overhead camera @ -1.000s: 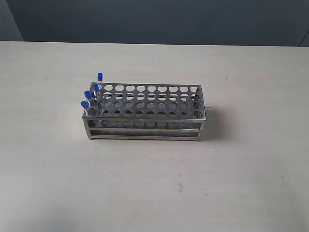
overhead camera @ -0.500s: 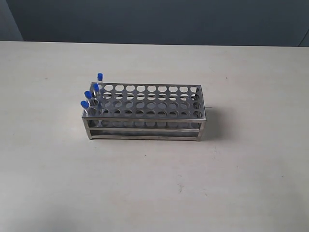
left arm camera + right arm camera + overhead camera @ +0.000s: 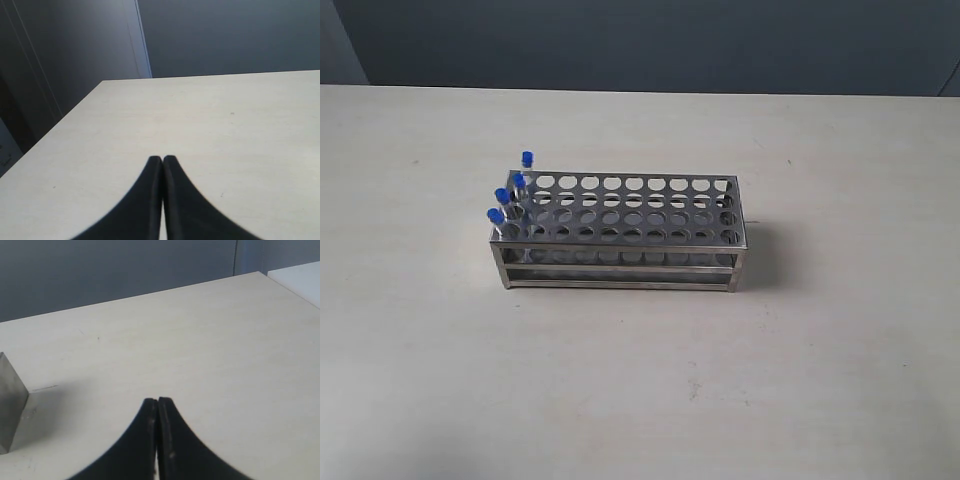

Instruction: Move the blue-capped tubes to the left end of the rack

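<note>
The shiny, perforated steel rack (image 3: 620, 232) stands on the matte pale table (image 3: 820, 380), well inside its far edge. Four clear blue-capped tubes (image 3: 502, 196) stand upright in its left-end holes. The left tool (image 3: 162, 160) and right tool (image 3: 157, 401) are both closed and empty, smooth black tapered tips pressed together.

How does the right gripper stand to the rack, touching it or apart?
Apart. The right wrist view shows a strip of bare table between the shut right gripper and the rack.
</note>
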Tool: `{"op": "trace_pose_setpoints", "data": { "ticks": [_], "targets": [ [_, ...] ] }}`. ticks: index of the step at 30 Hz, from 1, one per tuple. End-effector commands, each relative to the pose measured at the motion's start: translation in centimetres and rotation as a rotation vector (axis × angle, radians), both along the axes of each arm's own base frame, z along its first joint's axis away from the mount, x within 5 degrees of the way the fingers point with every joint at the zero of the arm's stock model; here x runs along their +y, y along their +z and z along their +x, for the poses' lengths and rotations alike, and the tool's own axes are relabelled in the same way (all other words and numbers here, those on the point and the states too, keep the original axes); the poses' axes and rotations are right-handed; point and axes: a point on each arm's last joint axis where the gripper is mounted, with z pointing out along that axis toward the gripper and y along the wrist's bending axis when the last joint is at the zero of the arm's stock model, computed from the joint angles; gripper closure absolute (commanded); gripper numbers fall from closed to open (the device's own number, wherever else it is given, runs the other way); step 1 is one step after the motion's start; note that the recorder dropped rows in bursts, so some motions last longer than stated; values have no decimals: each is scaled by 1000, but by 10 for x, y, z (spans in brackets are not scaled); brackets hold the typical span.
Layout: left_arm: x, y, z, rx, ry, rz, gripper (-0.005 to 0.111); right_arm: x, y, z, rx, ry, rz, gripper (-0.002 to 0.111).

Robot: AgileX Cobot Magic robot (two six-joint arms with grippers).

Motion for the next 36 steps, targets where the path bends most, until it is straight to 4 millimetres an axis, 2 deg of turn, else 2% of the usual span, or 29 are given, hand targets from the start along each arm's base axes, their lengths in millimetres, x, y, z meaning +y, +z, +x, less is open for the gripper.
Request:
{"op": "trace_pose_setpoints", "data": {
  "ticks": [1, 36],
  "targets": [
    [-1, 2, 0, -13, -6, 0, 106, 0, 0, 0, -17, -6, 8, 109],
    [-1, 2, 0, -13, -6, 0, 106, 0, 0, 0, -16, -5, 24, 109]
  ]
}}
